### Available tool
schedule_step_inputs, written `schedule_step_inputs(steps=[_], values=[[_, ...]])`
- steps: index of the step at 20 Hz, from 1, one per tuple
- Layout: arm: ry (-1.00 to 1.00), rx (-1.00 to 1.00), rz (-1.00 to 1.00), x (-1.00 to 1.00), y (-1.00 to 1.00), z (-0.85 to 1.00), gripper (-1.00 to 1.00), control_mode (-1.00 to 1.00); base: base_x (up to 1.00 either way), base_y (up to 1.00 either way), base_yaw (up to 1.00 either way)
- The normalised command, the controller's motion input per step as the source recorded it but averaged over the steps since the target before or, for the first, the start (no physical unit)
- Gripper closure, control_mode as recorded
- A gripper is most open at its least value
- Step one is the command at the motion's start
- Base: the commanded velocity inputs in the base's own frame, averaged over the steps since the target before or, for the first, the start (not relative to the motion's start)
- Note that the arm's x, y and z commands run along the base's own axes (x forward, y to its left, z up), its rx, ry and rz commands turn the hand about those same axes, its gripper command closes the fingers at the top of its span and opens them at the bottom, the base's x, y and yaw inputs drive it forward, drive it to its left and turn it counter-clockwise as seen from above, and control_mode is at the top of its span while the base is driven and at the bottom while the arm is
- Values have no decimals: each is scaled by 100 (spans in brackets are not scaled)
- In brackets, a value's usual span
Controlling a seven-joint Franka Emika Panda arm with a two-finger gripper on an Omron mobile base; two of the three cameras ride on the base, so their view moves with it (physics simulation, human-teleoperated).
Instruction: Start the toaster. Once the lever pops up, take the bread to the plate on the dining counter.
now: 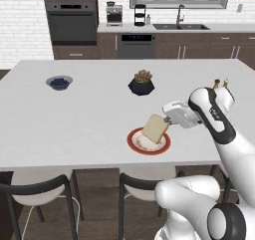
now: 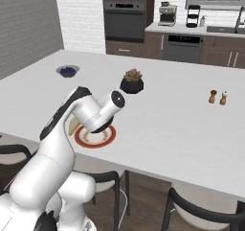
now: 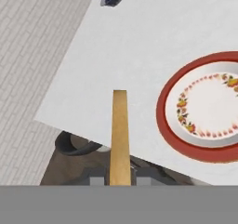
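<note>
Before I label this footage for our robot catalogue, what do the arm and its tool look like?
The arm is made of glossy white rounded segments with dark grey-black bands and caps at the joints; one round grey cap sits on its wrist in the right base view. The tool is a blocky white body with two small dark fingers. No cables are visible.

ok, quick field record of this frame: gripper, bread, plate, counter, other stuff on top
gripper: gripper shut on the bread, over the dining counter's near edge
bread: bread held tilted above the plate, not lying flat on it
plate: plate red rim, floral white centre, nothing on it
counter: dining counter white top
other: blue-filled bowl, potted plant, two shakers
</note>
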Motion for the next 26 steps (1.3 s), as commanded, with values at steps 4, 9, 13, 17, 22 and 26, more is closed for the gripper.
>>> schedule_step_inputs(steps=[4, 9, 13, 17, 22, 26], values=[[0, -4, 0, 2, 0, -19, 100, -100, 0, 0, 0], [0, -3, 0, 11, -1, -20, 100, -100, 0, 0, 0], [0, -2, 0, 13, 0, -21, 100, -100, 0, 0, 0], [1, 0, 0, 17, -7, -22, 100, -100, 0, 0, 0], [0, 0, 0, 10, -7, -17, 100, -100, 0, 0, 0], [0, 0, 0, 6, -6, -13, 100, -100, 0, 0, 0]])
